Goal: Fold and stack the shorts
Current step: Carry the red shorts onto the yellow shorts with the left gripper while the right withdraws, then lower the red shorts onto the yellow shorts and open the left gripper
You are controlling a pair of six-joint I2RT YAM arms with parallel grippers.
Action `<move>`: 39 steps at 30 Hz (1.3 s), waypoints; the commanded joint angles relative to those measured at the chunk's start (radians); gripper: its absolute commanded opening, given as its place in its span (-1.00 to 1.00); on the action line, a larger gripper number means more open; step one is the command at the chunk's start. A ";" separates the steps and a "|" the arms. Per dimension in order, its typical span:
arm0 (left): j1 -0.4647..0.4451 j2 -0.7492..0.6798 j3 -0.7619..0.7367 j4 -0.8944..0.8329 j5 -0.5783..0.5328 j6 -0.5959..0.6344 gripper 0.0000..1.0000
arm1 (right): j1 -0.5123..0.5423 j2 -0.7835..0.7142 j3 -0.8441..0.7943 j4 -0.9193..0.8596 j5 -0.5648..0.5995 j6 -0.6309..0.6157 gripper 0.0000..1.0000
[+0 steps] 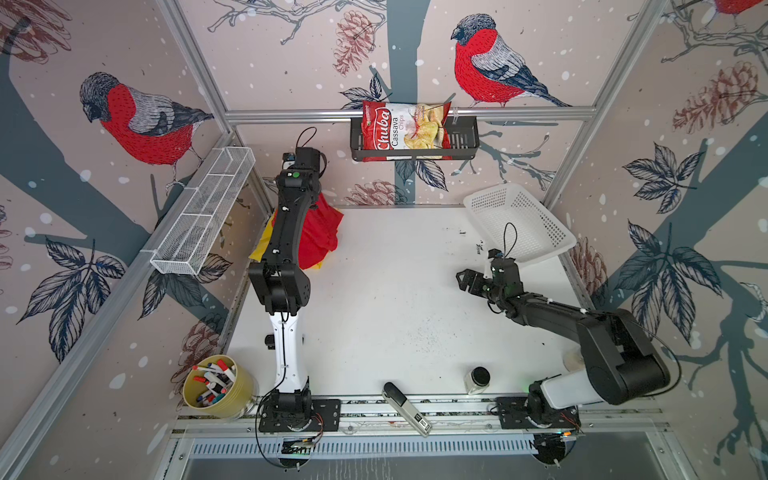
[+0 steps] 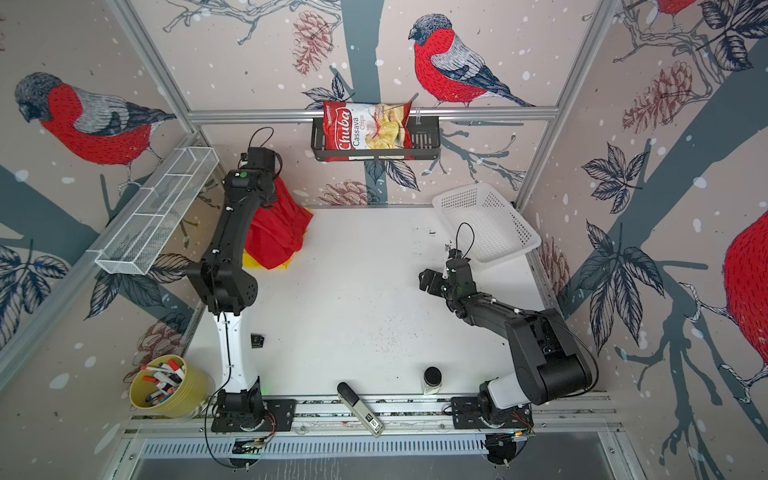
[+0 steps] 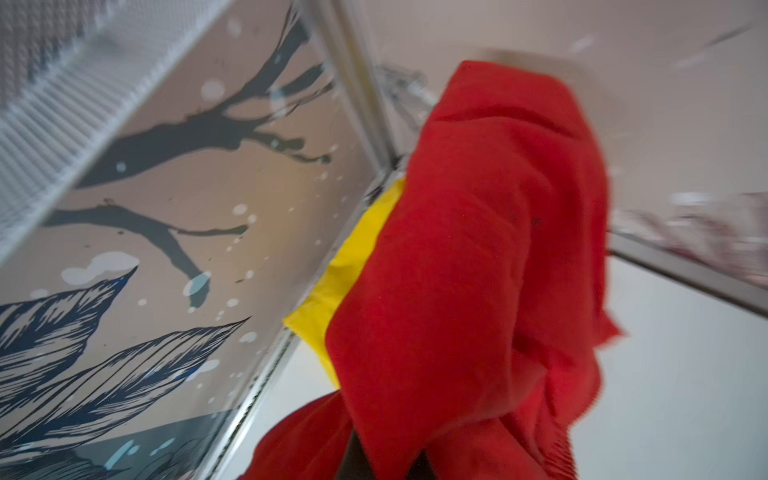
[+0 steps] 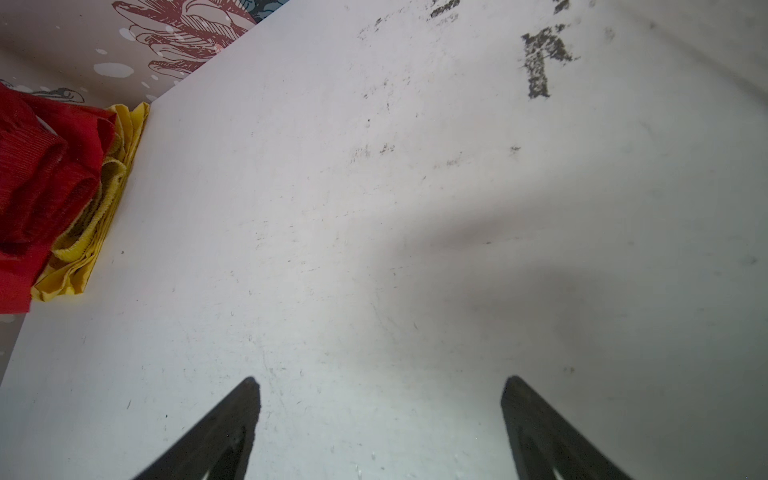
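**Item:** red shorts, thin fabric, crumpled. Location: far-left corner of the white worktop, partly raised off it. In both top views the cloth is seen to climb toward the wrist of the left arm. In the left wrist view it is seen hanging directly before the lens.

**Item:** yellow shorts, thin fabric with a gathered elastic waistband. They are laid in flat layers beneath the red pair and touching it, close beside the left edge of the worktop.

**Left end effector**: almost wholly covered by cloth. It is pressed together and is judged to be pinching the red shorts near their uppermost fold.

**Right end effector**: spread wide, with nothing held, poised over bare worktop a little right of the middle.

**Governing relation:** the pile is set across the worktop from the right end effector, toward the far-left corner and well apart from it. The left arm is much the nearer. The long axis of the red cloth is judged to run downward from the pinch to the pile. A free corner could therefore be reached by the right arm only by crossing the middle.
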 commanded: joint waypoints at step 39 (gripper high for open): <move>-0.159 -0.969 -1.194 0.725 0.412 -0.194 0.85 | 0.060 -0.589 -0.104 -0.136 0.355 0.032 0.98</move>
